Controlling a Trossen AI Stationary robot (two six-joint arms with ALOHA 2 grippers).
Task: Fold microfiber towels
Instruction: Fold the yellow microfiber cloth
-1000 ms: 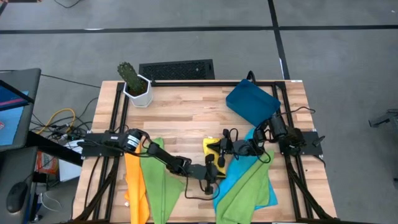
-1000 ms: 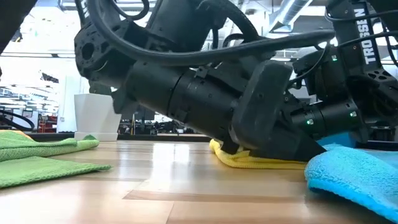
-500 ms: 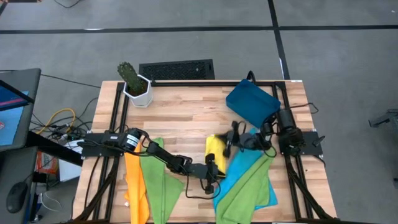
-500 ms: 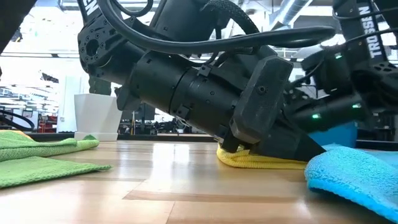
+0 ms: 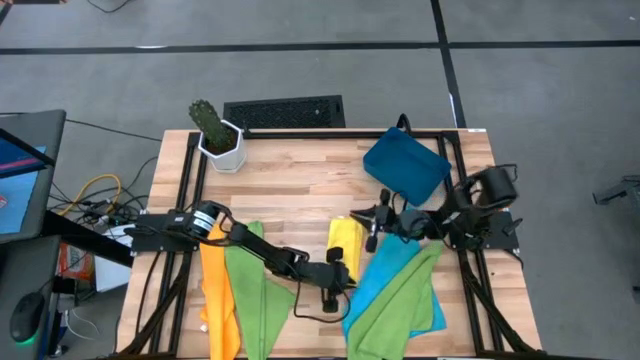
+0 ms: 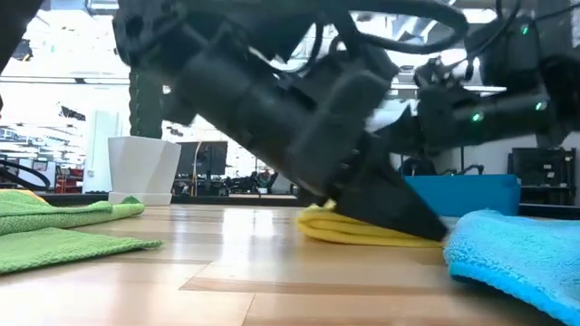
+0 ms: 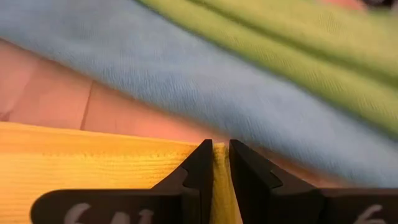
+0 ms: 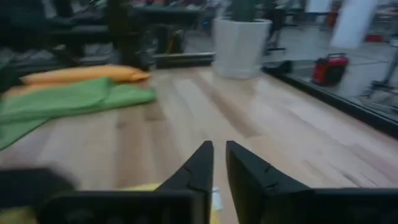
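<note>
The yellow towel (image 5: 346,240) lies folded in a narrow strip at the table's middle; it also shows in the low view (image 6: 358,232). My left gripper (image 5: 340,270) is at its near end and shut on it. My right gripper (image 5: 373,226) hangs above the table just right of the yellow towel, its fingers (image 8: 202,163) a narrow gap apart with nothing between them. A blue towel (image 5: 385,280) with a lime green towel (image 5: 400,300) on top lies at the near right. An orange towel (image 5: 215,295) and a second green towel (image 5: 255,290) lie at the near left. My left gripper pinches the yellow towel's edge (image 7: 219,163) at its near end between the two fingers. The fingers slant down from the table's left and slightly far side. The towel rests on the table; how many layers are held I cannot tell.
A dark-blue tray (image 5: 405,165) sits at the far right and a potted cactus (image 5: 215,135) at the far left corner. Bare wood lies between them and across the far half of the table.
My right gripper has risen off the yellow towel and drawn back toward the table's right edge. The yellow towel stays on the table, lying as a folded strip. My left gripper has tipped steeper, still on the towel's near end.
</note>
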